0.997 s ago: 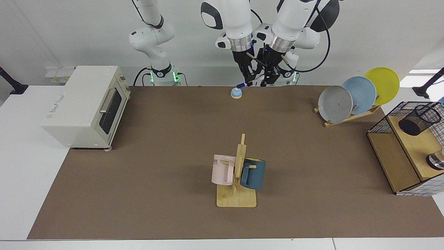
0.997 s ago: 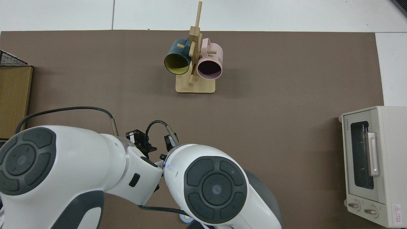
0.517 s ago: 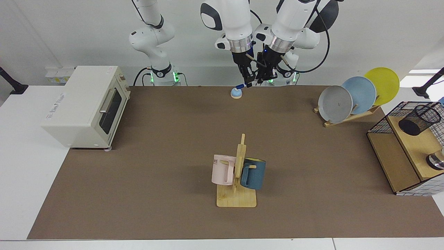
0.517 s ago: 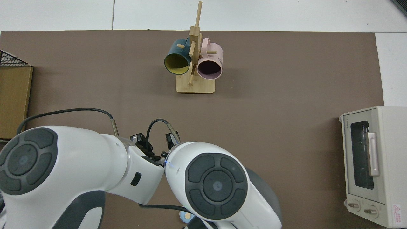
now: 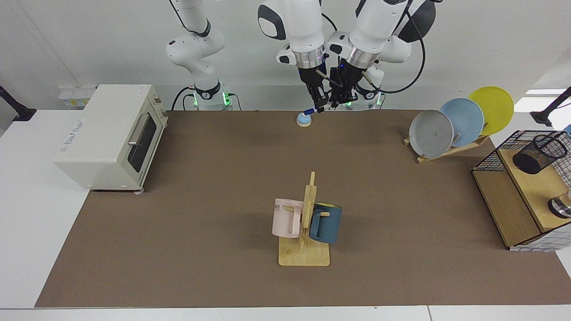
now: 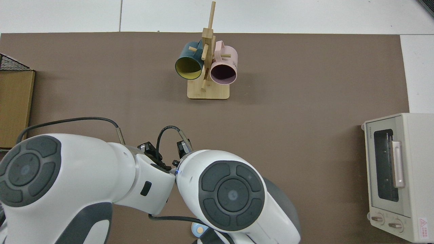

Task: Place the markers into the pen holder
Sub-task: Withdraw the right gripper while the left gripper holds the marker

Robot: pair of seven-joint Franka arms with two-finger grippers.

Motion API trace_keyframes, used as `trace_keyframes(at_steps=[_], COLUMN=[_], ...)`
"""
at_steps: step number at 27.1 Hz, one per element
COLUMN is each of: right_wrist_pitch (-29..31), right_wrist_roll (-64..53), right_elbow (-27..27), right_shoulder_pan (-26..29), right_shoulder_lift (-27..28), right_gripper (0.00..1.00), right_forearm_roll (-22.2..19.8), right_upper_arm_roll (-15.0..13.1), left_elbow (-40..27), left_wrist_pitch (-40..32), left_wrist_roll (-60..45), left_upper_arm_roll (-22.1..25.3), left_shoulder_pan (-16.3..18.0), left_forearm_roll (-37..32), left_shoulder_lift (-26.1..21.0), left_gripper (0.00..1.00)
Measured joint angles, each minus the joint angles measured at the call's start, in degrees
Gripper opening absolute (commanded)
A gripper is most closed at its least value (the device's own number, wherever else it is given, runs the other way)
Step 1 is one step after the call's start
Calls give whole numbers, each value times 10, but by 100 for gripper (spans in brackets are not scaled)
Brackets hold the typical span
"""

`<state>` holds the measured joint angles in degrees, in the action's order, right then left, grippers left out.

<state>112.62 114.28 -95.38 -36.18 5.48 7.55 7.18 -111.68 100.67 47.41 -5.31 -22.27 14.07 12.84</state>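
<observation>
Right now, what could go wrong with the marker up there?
The marker hangs between the right gripper and the left gripper, which are very close. They might bump, or it could slip and fall onto the blue dome below. The pen holder sits far off in the wire basket: a long carry.

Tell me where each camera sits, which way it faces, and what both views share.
Facing view: across the table, looking at the robots; both arms show, the right gripper holding the marker beside the left gripper at the far edge; pen holder at the view's right.
Top view: above the table, looking down; two arms' bulky upper links fill the lower part, hiding the grippers.
Shared: mug rack, toaster oven, brown mat.
</observation>
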Motion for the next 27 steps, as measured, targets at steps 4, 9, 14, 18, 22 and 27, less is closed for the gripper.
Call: trace_keyframes(at_steps=[4, 9, 14, 18, 22, 27], right_wrist_pitch=[0, -1, -26, -64, -90, -112], right_wrist_roll=[1, -11, -103, -243, -395, -559], right_elbow=[1, 3, 3, 3, 2, 2], right_shoulder_pan=[16, 50, 92, 137, 182, 226], right_shoulder_lift=[0, 0, 0, -1, -1, -1], right_gripper=[100, 100, 100, 100, 100, 100], right_forearm_roll=[0, 0, 0, 0, 0, -2], right_upper_arm_roll=[-1, -2, -2, -3, -5, -7], left_elbow=[-2, -5, -7, -7, -7, -7], left_wrist_pitch=[1, 0, 0, 0, 0, 0], left_wrist_roll=[-7, -9, -9, -9, -9, -10], left_upper_arm_roll=[0, 1, 3, 6, 9, 11], left_shoulder_pan=[0, 0, 0, 1, 2, 8], left_forearm_roll=[0, 0, 0, -1, -3, -24], left_shoulder_lift=[-2, -3, -4, -4, -4, -4], left_gripper=[0, 0, 0, 0, 0, 0])
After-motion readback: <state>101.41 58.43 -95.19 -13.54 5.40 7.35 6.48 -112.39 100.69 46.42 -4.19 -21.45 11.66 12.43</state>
